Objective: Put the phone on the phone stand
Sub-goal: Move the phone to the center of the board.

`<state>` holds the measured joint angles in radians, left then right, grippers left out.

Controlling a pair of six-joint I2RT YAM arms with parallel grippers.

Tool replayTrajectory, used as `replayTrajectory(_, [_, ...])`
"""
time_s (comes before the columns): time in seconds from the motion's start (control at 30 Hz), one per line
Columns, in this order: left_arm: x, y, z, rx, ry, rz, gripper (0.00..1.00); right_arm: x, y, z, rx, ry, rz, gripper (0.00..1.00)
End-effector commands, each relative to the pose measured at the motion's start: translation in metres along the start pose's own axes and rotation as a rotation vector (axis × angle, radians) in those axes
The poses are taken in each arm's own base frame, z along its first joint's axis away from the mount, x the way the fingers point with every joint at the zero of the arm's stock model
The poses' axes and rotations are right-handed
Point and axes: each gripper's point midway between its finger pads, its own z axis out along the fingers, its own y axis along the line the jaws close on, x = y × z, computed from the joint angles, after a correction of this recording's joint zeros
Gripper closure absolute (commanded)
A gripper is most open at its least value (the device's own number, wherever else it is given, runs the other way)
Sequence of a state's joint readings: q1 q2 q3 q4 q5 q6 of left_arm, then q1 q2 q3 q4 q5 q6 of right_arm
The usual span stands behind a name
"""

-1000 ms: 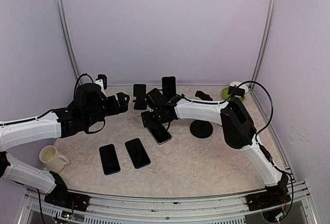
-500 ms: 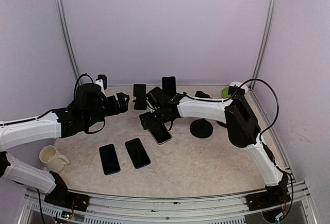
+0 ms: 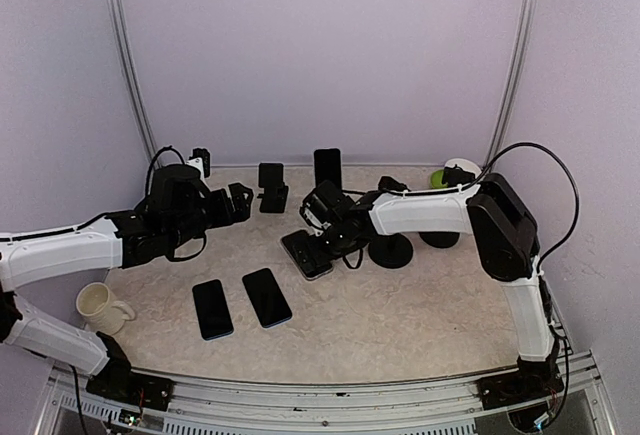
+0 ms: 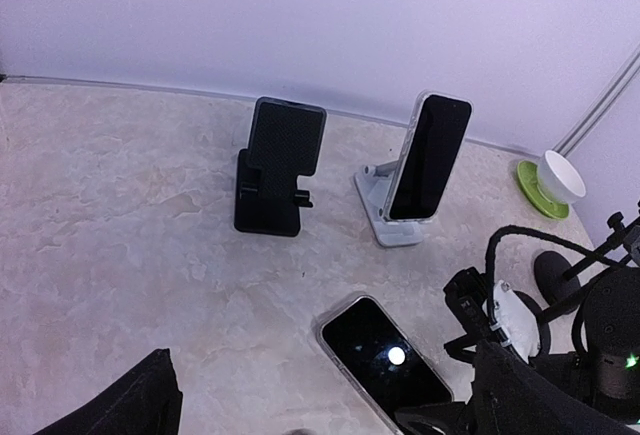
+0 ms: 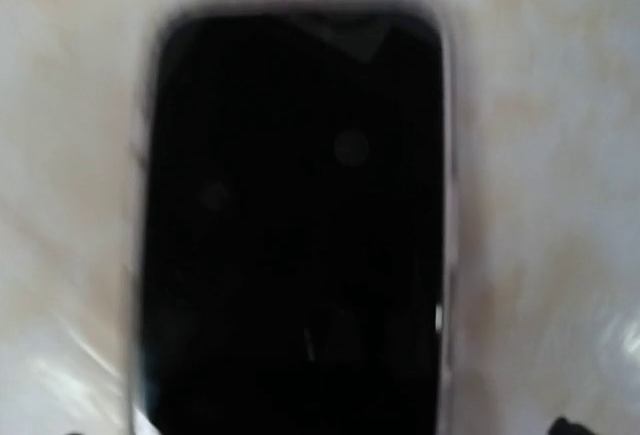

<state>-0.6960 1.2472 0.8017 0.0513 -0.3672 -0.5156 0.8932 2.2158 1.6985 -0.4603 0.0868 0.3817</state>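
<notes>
A black phone in a clear case lies flat on the table's middle. It also shows in the left wrist view and fills the blurred right wrist view. My right gripper hovers low over the phone's right end, jaws open and straddling it; only a dark fingertip shows at the frame's bottom. An empty black phone stand stands behind. My left gripper is open and empty, raised to the left of the stand, its fingers at the frame's bottom corners.
A white stand holds another phone upright. Two more phones lie near the front. A mug sits front left. A round black base and a cup on a green saucer are at the right.
My right arm has swung its elbow to the right, and its gripper has shifted right over the phone's right end. The phone stays flat on the table. The left arm has barely moved.
</notes>
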Motion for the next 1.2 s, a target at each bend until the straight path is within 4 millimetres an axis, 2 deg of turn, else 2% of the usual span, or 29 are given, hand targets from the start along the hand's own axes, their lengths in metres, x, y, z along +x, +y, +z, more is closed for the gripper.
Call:
replayTrajectory(0.0, [0.005, -0.001, 0.004, 0.008, 0.014, -0.006, 0.01, 0.009, -0.004, 0.005, -0.008, 0.009, -0.012, 0.00])
replayTrajectory(0.07, [0.006, -0.002, 0.004, 0.009, 0.016, -0.005, 0.01, 0.014, -0.005, 0.009, -0.005, 0.019, -0.009, 0.00])
replayTrajectory(0.4, [0.005, 0.002, 0.003, -0.010, 0.011, 0.001, 0.01, 0.022, 0.039, 0.005, -0.260, 0.055, 0.005, 0.00])
replayTrajectory(0.73, [0.007, -0.002, 0.009, -0.005, 0.022, 0.001, 0.01, 0.021, 0.069, -0.002, -0.292, 0.061, -0.054, 0.00])
replayTrajectory(1.0, [0.021, -0.006, 0.028, -0.021, 0.081, -0.006, 0.01, 0.010, 0.080, -0.021, -0.317, 0.028, -0.086, 0.00])
replayTrajectory(1.1, [0.027, -0.014, 0.040, -0.002, 0.109, -0.001, 0.01, 0.000, 0.078, -0.038, -0.298, -0.007, -0.107, 0.00])
replayTrajectory(1.17, [0.029, -0.021, 0.049, 0.011, 0.130, 0.004, 0.01, -0.010, 0.074, -0.058, -0.280, -0.047, -0.128, 0.00])
